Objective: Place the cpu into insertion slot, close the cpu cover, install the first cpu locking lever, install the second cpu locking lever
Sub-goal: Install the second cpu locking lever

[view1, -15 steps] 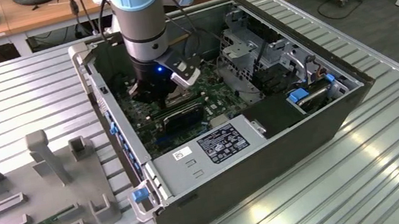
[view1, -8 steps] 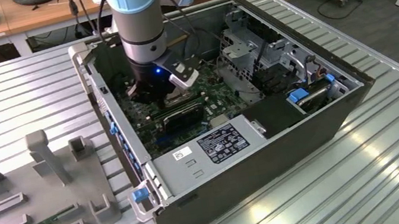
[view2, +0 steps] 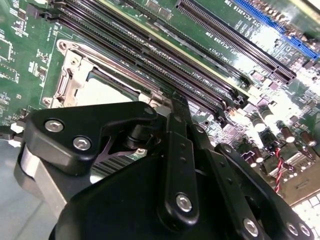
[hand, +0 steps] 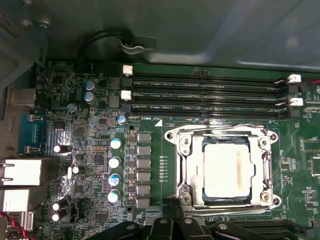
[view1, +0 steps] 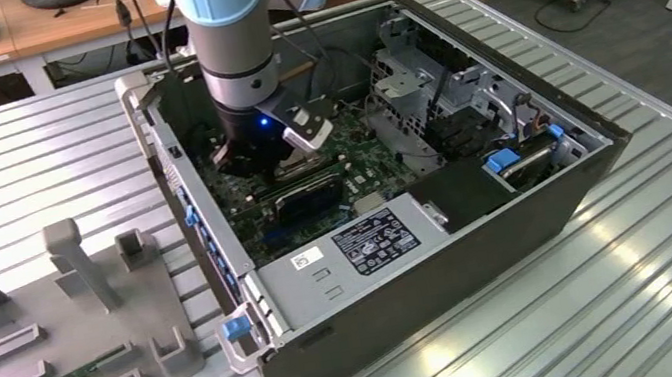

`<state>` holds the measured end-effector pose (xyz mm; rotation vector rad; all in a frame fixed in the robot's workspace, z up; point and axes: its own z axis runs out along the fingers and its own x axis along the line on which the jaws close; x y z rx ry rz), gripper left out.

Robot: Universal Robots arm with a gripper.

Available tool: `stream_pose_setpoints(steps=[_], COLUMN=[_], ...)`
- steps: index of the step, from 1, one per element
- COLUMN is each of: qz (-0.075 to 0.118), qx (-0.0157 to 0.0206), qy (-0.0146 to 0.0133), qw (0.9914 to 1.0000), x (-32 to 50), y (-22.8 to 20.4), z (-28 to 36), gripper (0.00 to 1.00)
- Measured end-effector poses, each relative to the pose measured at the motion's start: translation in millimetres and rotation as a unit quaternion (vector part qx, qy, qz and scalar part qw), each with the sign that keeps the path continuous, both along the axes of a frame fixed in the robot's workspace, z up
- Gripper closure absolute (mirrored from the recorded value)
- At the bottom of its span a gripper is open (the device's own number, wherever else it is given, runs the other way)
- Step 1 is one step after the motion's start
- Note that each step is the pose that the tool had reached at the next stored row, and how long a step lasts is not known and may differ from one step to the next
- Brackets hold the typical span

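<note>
The end effector (view1: 281, 154) hangs low inside the open computer case (view1: 478, 227), just over the green motherboard (hand: 95, 150); its black linkage shows in both wrist views, and the fingers are together.

In the first wrist view, one cpu (hand: 226, 169) already lies flat in the insertion slot (hand: 189, 172), its pale metal top facing up. One cpu cover (hand: 265, 165) appears to lie down around it as a silver frame (whether fully shut is hard to say). The locking levers cannot be made out clearly.

The cpu looks light, rigid and slick-topped, and I judge it fragile underneath, so it should be held by opposite edges only. The cover is thin stiff sheet metal, best pressed along its free edge, away from the hinge.

Long memory slots (hand: 205, 95) run beside the socket. Outside the case, on the exterior view's left, one grey fixture tray (view1: 64, 343) sits on the slatted desk (view1: 22, 167).
</note>
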<state>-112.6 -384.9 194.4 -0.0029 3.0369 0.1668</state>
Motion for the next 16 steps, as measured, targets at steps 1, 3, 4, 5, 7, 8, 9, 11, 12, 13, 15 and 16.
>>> stream_pose_setpoints(steps=[1, 3, 4, 5, 7, 8, 9, 11, 12, 13, 15, 16], qz=[0.000, 0.000, 0.000, 0.000, 0.000, 0.000, 0.000, 0.000, 0.000, 0.000, 0.000, 0.000], qx=[0.0000, -0.0001, 0.0000, 0.0000, 0.0001, 0.0001, 0.0001, 0.0001, 0.0001, 0.0000, -0.0023, -0.0040], qy=[0.0000, 0.0001, 0.0001, 0.0000, -0.0001, 0.0000, 0.0000, 0.0000, 0.0000, 0.0000, 0.0012, 0.0021], qw=[1.00000, 1.00000, 1.00000, 1.00000, 1.00000, 1.00000, 1.00000, 1.00000, 1.00000, 1.00000, 1.00000, 0.99999], x=[-0.3, -0.6, -0.7, -0.7, -0.7, -0.7, -0.7, -0.7, -0.7, -0.7, -0.6, -0.6], y=[0.0, 0.0, 0.0, 0.0, 0.0, 0.0, 0.0, 0.0, 0.0, 0.0, 0.1, 0.1], z=[-0.5, -1.1, -1.3, -1.4, -1.5, -1.5, -1.5, -1.5, -1.5, -1.5, -1.6, -1.6], gripper=[0.89, 0.89, 0.89, 0.89, 0.89, 0.89, 0.89, 0.89, 0.89, 0.89, 0.89, 0.89])
